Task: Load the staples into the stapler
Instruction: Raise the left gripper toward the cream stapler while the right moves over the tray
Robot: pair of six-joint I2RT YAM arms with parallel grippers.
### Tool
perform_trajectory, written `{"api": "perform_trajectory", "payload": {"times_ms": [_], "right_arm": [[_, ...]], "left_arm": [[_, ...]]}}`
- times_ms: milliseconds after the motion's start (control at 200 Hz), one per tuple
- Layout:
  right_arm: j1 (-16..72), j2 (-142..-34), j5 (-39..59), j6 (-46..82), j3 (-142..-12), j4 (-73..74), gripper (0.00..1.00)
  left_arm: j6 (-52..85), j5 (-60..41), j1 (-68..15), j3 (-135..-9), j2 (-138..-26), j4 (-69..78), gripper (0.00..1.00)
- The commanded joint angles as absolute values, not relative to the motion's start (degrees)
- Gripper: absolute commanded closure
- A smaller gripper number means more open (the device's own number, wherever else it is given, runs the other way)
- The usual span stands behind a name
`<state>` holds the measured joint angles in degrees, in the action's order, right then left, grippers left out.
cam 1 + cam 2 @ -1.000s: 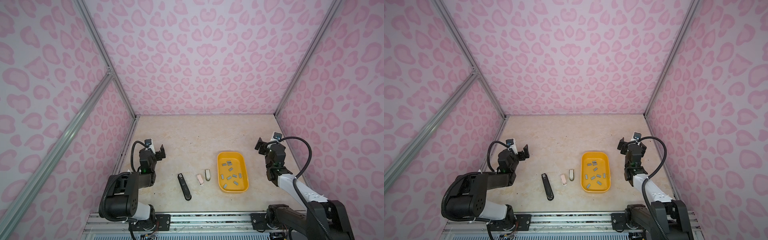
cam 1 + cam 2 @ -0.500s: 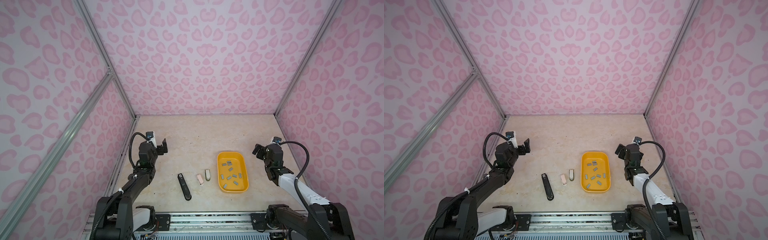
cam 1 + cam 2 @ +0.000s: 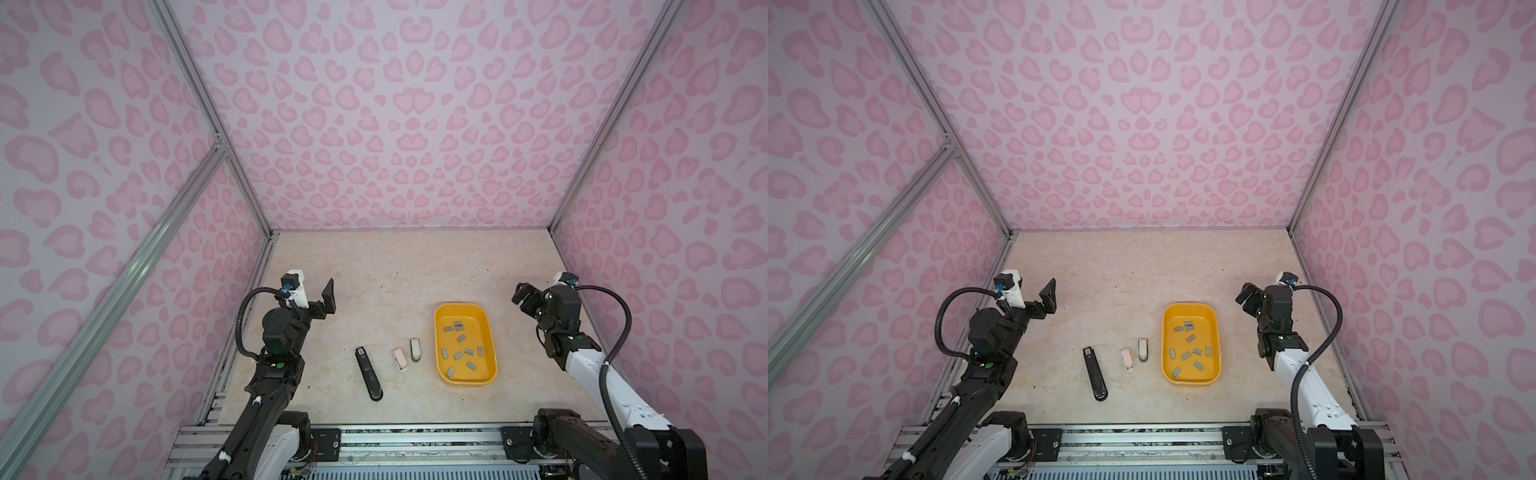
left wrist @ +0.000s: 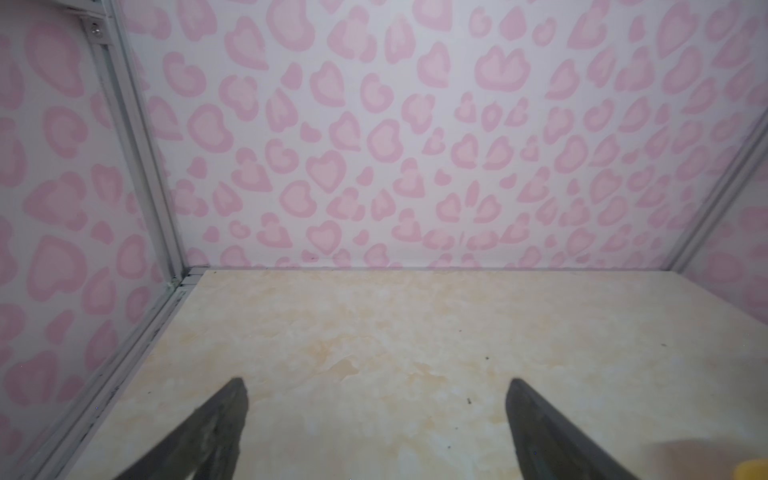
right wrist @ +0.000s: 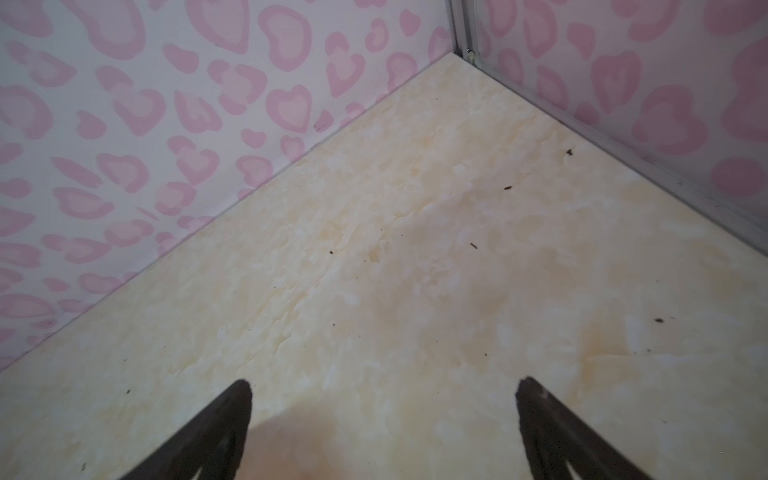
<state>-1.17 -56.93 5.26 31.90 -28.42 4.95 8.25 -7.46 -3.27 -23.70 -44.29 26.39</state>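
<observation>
Left wrist view gives my left jaws plainly: two dark fingers [image 4: 216, 432] spread wide, with only bare desk [image 4: 374, 332] between them and nothing held. A sliver of the yellow tray [image 4: 754, 471] shows at the edge of that view. My right wrist view tells the same of my right jaws: fingers [image 5: 220, 432] set far apart over the pale desk [image 5: 415, 249], gripping nothing.

In both top views the yellow tray [image 3: 478, 324] [image 3: 1206, 326] lies on the desk, and the staples [image 3: 458, 355] [image 3: 1185, 355] are all inside it, about ten small grey strips scattered flat over its floor at different angles.

Just beside the tray's left wall lies a small grey-and-white stapler [image 3: 414, 350] [image 3: 1143, 350]. A small pink stapler [image 3: 399, 359] [image 3: 1127, 359] lies next to that one, further from the tray. A long black stapler [image 3: 368, 373] [image 3: 1095, 374] lies further left again, its nearer end slanting slightly toward the tray. All three lie flat on the desk; I cannot tell which one the staples are meant for.

My left jaws hang well apart from the tray on its left, past all three staplers and level with its far end. My right jaws hang near the tray's far right corner, apart from it and touching nothing.
</observation>
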Motion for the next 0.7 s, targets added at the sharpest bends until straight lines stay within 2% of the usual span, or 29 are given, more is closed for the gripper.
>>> {"api": "perform_trajectory", "payload": {"times_ms": [0, 90, 170, 220, 305, 390, 510, 595, 635, 695], "right_arm": [[2.4, -51.2, 17.5, 34.1, -24.5, 7.7, 0.01], [10.5, -42.6, 11.5, 32.7, -20.5, 7.5, 0.01], [16.8, -34.4, 5.7, 32.3, -17.3, 8.7, 0.01], [19.5, -29.2, 4.0, 32.0, -16.8, 6.9, 0.01], [22.0, -21.5, 2.0, 31.0, -17.2, 2.3, 0.02], [22.4, -15.9, 1.0, 29.8, -18.1, -2.3, 0.02], [22.4, -13.9, 0.2, 28.2, -19.0, -5.1, 0.02], [22.5, -17.9, 2.0, 28.1, -20.0, -4.1, 0.03], [22.5, -21.4, 4.1, 28.4, -20.7, -3.2, 0.05], [22.8, -25.8, 6.6, 28.9, -22.1, -2.1, 0.07]], "left_arm": [[17.5, -15.1, -3.2, -28.0, -39.3, 21.2, 0.03], [25.0, -15.7, -3.2, -30.8, -35.2, 17.2, 0.02], [33.5, -9.8, -3.2, -34.0, -32.7, 13.4, 0.02], [39.3, -6.5, -3.1, -37.3, -33.3, 9.5, 0.02], [40.8, -7.7, -3.1, -43.8, -37.1, 6.0, 0.02], [38.0, -10.3, -3.2, -50.0, -41.0, 4.1, 0.03], [26.6, -21.3, -3.2, -57.3, -46.3, 6.2, 0.03], [18.8, -24.3, -3.4, -61.6, -50.5, 5.7, 0.0], [14.5, -25.0, -3.6, -62.5, -52.1, 5.6, 0.05], [8.6, -28.0, -3.9, -62.4, -53.9, 6.2, 0.06]]}}
